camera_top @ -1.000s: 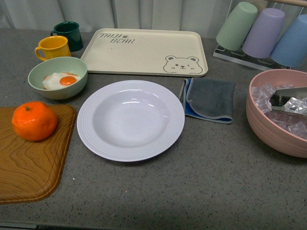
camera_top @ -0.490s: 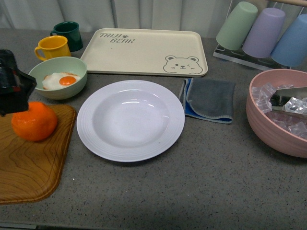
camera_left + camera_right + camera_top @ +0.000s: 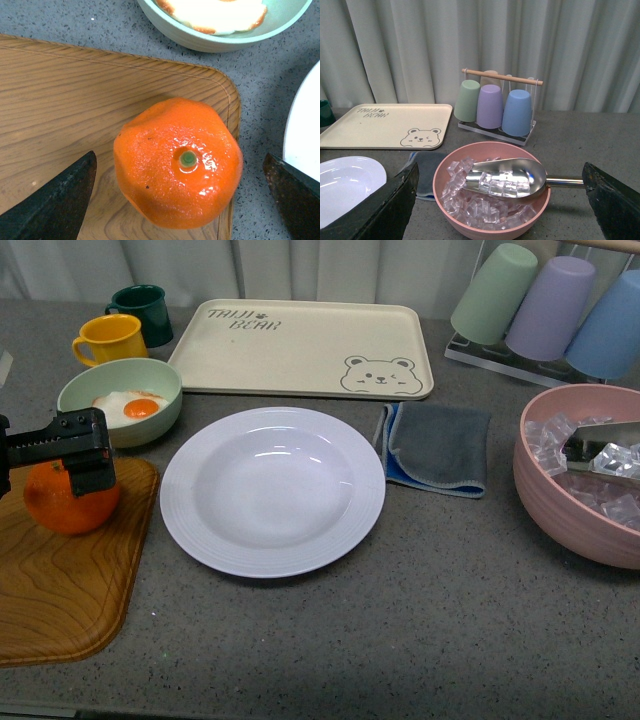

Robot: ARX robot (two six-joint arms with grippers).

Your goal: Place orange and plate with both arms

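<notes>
The orange (image 3: 72,508) sits on a wooden board (image 3: 60,590) at the left. My left gripper (image 3: 45,478) hangs open right over it, its black body hiding the fruit's top. In the left wrist view the orange (image 3: 177,162) lies between the two spread fingers (image 3: 55,200), with clear gaps on both sides and its green stem dot facing up. The pale plate (image 3: 272,490) rests empty at the table's middle, just right of the board; its rim (image 3: 306,125) shows beside the orange. My right gripper (image 3: 495,205) is open and empty, high above the table and out of the front view.
A green bowl (image 3: 120,400) with a fried egg stands behind the board, with a yellow mug (image 3: 110,338) and a dark green mug (image 3: 145,310) further back. The bear tray (image 3: 300,345), a grey cloth (image 3: 438,448), a pink ice bowl (image 3: 575,475) with scoop and a cup rack (image 3: 550,310) fill the back and right.
My left gripper has come into the front view from the left and settled over the orange. The orange and plate have not moved.
</notes>
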